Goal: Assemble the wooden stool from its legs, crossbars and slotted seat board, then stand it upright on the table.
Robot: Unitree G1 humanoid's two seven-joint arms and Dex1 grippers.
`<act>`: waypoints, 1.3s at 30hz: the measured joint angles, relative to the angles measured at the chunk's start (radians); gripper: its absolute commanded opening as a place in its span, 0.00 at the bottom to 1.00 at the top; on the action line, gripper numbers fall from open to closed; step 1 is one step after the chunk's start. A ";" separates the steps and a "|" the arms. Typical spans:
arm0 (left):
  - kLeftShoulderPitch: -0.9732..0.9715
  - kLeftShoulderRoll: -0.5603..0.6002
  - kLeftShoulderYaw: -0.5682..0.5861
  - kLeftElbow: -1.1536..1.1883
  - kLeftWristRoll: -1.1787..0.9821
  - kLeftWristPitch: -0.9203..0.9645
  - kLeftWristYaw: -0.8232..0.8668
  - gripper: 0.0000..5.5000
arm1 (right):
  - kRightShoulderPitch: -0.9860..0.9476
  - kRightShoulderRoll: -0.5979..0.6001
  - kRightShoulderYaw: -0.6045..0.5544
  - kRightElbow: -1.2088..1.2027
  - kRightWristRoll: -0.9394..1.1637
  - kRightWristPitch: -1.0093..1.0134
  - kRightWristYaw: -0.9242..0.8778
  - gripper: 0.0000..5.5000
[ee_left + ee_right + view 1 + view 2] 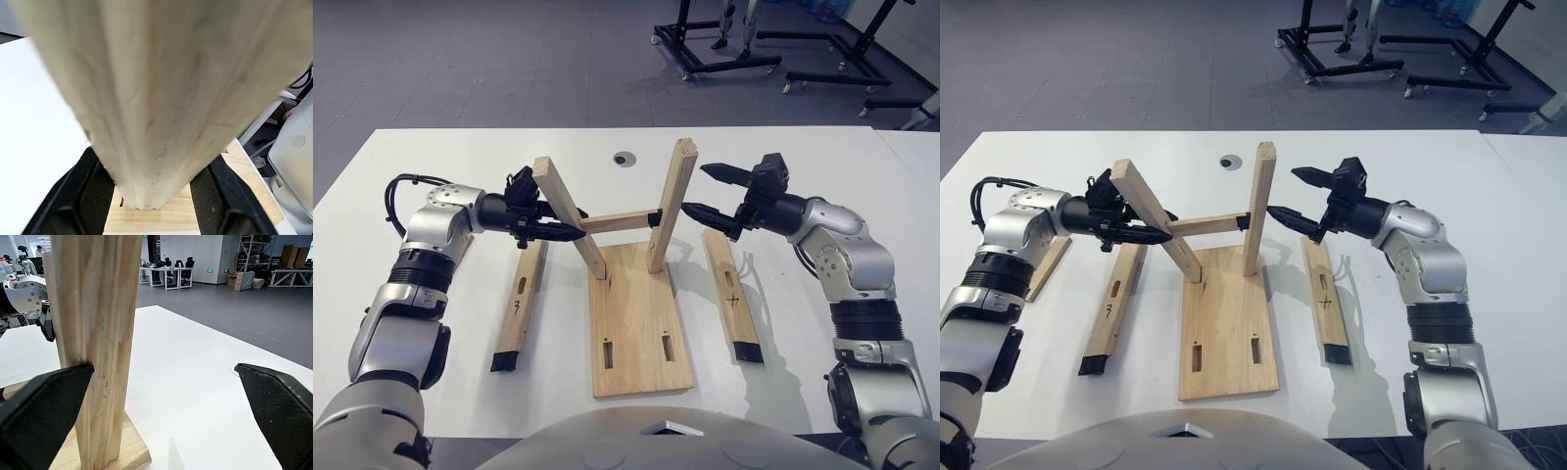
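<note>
Clamped leg (156, 98) between the left gripper (563, 225) jaws: pale bare wood, fine grain, smooth, matt. Pads (93, 196): black, matt, finely textured, plastic-looking. Upright leg (93, 333) against one right gripper (695, 189) jaw: same raw wood, streaky grain. Seat board (636, 323) beneath: unvarnished wood. Table (822, 166): white, smooth, matt.
</note>
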 measured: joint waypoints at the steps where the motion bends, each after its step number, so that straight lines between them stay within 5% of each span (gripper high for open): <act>1: -0.004 0.003 -0.007 0.001 0.000 0.001 0.000 0.39 | 0.000 0.003 0.002 0.000 0.000 -0.001 0.000 0.98; 39: -0.106 0.071 -0.157 0.016 -0.008 0.040 0.015 0.39 | -0.021 0.023 0.071 0.013 -0.125 -0.010 0.032 0.98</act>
